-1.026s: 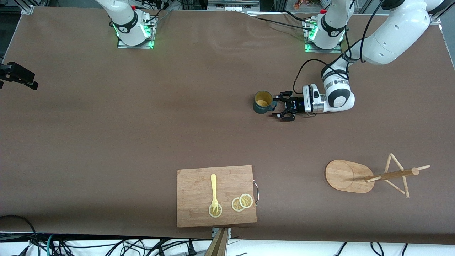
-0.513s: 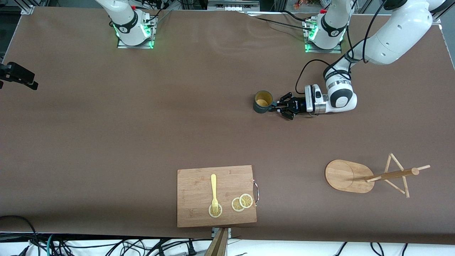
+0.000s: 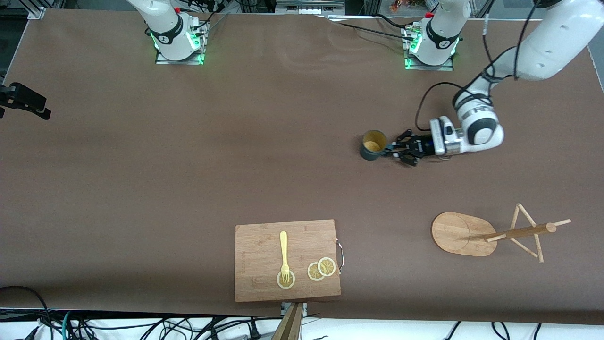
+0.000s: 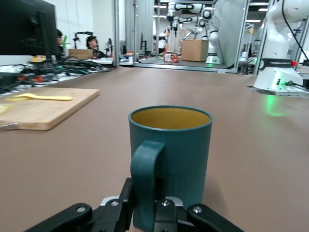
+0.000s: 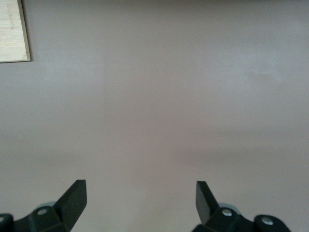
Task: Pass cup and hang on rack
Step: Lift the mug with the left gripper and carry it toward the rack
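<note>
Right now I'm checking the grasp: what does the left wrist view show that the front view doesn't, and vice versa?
Only the left wrist view shows the left gripper shut on the handle of the cup. Only the front view shows the rack lying toward the left arm's end, nearer the camera than the cup. Both show the cup's yellow inside, the cutting board and the fork.

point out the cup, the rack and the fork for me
cup (image 3: 373, 146), front view, on its yellow inside near the rim.
rack (image 3: 455, 233), front view, on the bare oval base.
fork (image 3: 283, 252), front view, on the middle of its yellow handle.
</note>
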`<state>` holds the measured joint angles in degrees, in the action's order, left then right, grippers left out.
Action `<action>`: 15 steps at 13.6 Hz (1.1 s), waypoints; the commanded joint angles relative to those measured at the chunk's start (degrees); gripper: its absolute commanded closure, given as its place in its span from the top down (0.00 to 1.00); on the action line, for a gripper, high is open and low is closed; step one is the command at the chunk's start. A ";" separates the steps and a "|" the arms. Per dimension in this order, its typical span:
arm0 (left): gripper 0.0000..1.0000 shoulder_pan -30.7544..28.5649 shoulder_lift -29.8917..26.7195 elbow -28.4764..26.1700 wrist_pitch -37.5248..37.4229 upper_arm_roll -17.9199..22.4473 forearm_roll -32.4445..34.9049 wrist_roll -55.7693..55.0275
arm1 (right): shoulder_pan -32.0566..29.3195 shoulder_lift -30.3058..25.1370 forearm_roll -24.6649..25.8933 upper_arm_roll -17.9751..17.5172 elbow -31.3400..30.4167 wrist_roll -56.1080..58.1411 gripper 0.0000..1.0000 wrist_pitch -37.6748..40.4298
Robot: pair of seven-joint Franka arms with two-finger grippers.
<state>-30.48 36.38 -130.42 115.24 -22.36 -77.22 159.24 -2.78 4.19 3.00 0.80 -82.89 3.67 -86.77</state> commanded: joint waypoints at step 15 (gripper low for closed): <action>0.00 -28.41 -1.05 11.58 -36.83 0.03 10.34 -80.89 | -0.47 0.30 0.34 -0.27 -0.52 0.64 1.00 -0.07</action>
<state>-57.97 33.45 -122.22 81.98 -21.80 -67.37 87.50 -2.80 4.97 3.00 0.80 -82.97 3.70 -86.80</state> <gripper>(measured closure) 0.802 0.000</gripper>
